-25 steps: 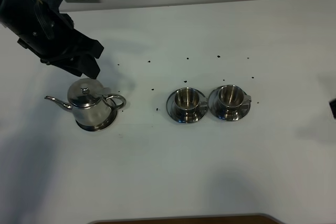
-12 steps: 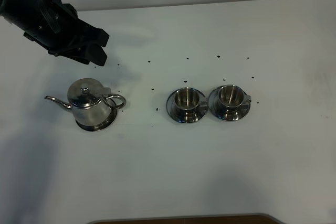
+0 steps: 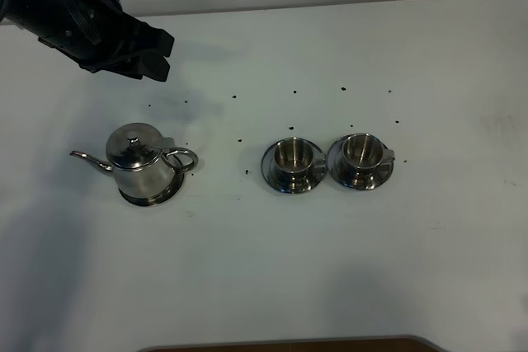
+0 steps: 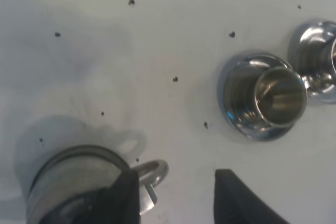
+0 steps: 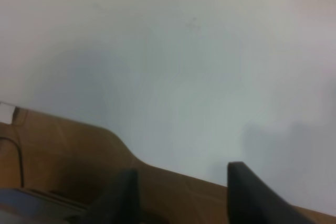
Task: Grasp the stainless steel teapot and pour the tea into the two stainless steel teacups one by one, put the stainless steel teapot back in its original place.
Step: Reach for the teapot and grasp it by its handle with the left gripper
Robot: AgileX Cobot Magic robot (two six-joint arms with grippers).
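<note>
The stainless steel teapot [image 3: 142, 167] stands upright on its round saucer, the original place [image 3: 171, 194], at the left of the table, spout pointing left and loop handle to the right. To its right the two stainless steel teacups [image 3: 293, 157] [image 3: 360, 152] sit side by side on their own saucers. My left gripper [image 3: 161, 57] hangs open behind and above the teapot, holding nothing. In the left wrist view the teapot [image 4: 68, 174], its handle [image 4: 153, 170] and the nearer cup [image 4: 275, 95] show beyond the open gripper [image 4: 178, 200]. I cannot make out the tea. My right gripper [image 5: 181, 192] is open and empty.
Small dark specks [image 3: 240, 138] dot the white table [image 3: 272, 261] between teapot and cups. The right wrist view shows the white tabletop's front edge with a brown surface [image 5: 63, 145] below it. The right arm does not show in the exterior high view.
My left gripper has risen and drawn back from just behind the teapot toward the far left corner. The teapot and cups have stayed put.
</note>
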